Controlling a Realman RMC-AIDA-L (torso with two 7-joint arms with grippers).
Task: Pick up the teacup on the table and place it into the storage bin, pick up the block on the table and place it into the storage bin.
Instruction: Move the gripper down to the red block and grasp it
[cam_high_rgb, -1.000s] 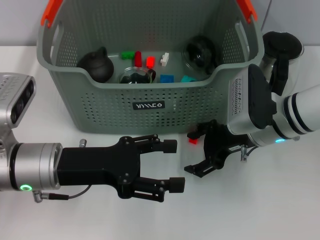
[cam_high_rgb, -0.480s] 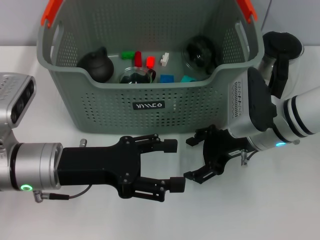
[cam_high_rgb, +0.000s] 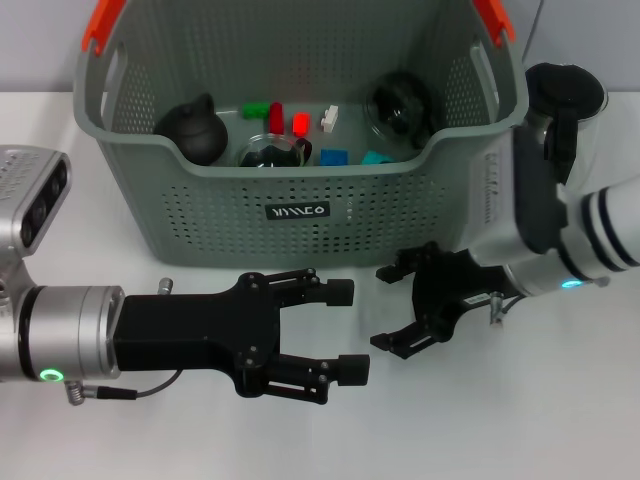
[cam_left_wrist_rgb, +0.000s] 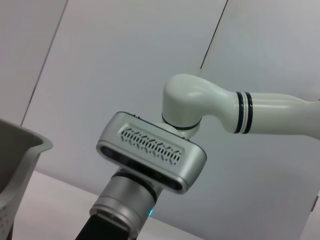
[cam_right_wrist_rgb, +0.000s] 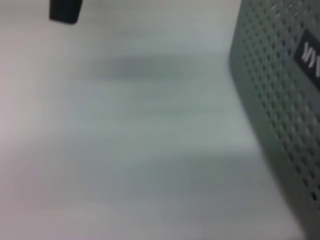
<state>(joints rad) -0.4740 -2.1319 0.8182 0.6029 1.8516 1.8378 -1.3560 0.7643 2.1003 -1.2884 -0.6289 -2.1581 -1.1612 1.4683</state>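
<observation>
The storage bin (cam_high_rgb: 300, 215) stands at the back middle of the table; its wall also shows in the right wrist view (cam_right_wrist_rgb: 280, 100). In it lie a black teapot (cam_high_rgb: 195, 128), two glass cups (cam_high_rgb: 268, 150) and several small coloured blocks (cam_high_rgb: 300, 123). My right gripper (cam_high_rgb: 386, 308) hangs open just in front of the bin's right front corner, low over the table, with nothing visible between its fingers. No teacup or block shows on the table; the spot under the right fingers is hidden. My left gripper (cam_high_rgb: 346, 330) is open over the front middle, its tips close to the right gripper.
White tabletop (cam_high_rgb: 500, 420) spreads around both arms. The left wrist view shows only the right arm's white elbow (cam_left_wrist_rgb: 200, 100), its silver wrist housing (cam_left_wrist_rgb: 150, 150) and the bin's rim (cam_left_wrist_rgb: 20, 155). A black fingertip (cam_right_wrist_rgb: 65, 11) shows far off in the right wrist view.
A small red block lay by the right gripper's upper finger a second ago; it no longer shows. The right gripper and wrist shifted slightly over that spot. The left arm has not moved.
</observation>
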